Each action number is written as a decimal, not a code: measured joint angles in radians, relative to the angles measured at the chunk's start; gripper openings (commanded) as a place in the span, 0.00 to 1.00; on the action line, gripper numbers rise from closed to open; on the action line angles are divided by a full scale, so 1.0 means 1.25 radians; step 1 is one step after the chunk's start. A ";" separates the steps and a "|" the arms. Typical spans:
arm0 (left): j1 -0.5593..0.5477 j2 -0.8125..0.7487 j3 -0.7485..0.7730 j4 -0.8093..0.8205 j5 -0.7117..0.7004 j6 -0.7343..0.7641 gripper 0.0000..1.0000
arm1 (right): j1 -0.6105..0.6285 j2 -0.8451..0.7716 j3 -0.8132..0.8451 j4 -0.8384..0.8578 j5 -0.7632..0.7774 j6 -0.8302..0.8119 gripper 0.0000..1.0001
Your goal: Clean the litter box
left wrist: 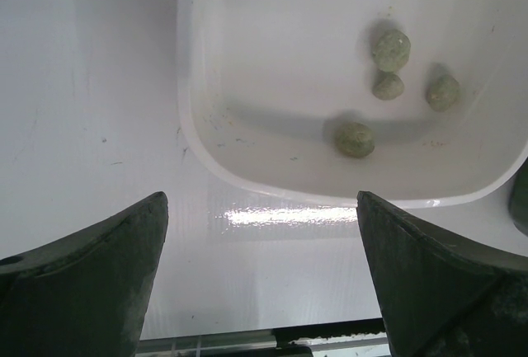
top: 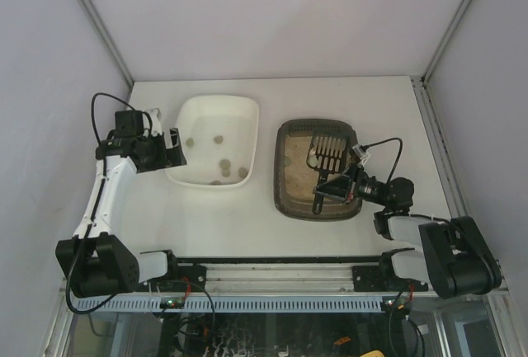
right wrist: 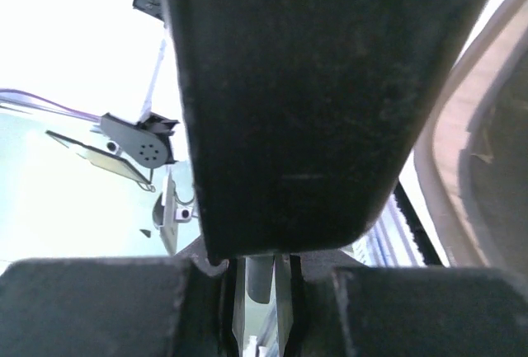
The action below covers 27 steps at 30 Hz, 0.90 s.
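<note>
- The right gripper (top: pixel 332 185) is closed tight on the handle of a dark scoop (top: pixel 326 152). In the right wrist view, the scoop (right wrist: pixel 330 85) fills most of the picture and is squeezed between the two fingers (right wrist: pixel 91 307).
- The left gripper (top: pixel 175 147) is spread wide and nothing is held in it. In the left wrist view, its fingers (left wrist: pixel 91 283) are seen far apart over the bare table (left wrist: pixel 82 85).
- One litter box (top: pixel 280 167) is seen on the table, at 3 o'clock from the white tray (top: pixel 223 114). The two are near each other but apart.
- Beige litter (top: pixel 295 159) is spread inside the litter box.
- The scoop is held above the litter box, with its slotted head toward 12 o'clock and its handle toward 6 o'clock.
- One white tray is seen, and the left gripper is just at its 9 o'clock side.
- Six small round greenish lumps (left wrist: pixel 355 138) can be counted in the white tray from above. Only four are caught in the left wrist view.
- The near corner of the litter box is partly hidden by the right arm.
</note>
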 measured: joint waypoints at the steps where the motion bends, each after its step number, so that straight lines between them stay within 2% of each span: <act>1: 0.006 0.000 0.000 -0.001 0.004 0.000 1.00 | -0.004 -0.015 -0.006 0.011 0.002 0.023 0.00; 5: 0.027 0.001 0.000 -0.009 0.025 0.001 1.00 | -0.021 -0.048 -0.021 0.045 0.019 0.102 0.00; 9: 0.050 0.003 0.000 -0.028 0.049 0.003 1.00 | -0.021 -0.024 -0.029 0.053 0.047 0.191 0.00; 12: 0.069 0.004 0.000 -0.036 0.068 0.002 0.96 | -0.014 -0.034 -0.029 0.041 0.064 0.228 0.00; 19: 0.099 0.008 -0.002 -0.034 0.087 -0.020 0.96 | -0.015 -0.133 -0.029 -0.077 0.087 0.246 0.00; 27: 0.105 0.016 -0.002 -0.031 0.096 -0.042 1.00 | -0.015 -0.143 -0.013 -0.206 0.074 0.242 0.00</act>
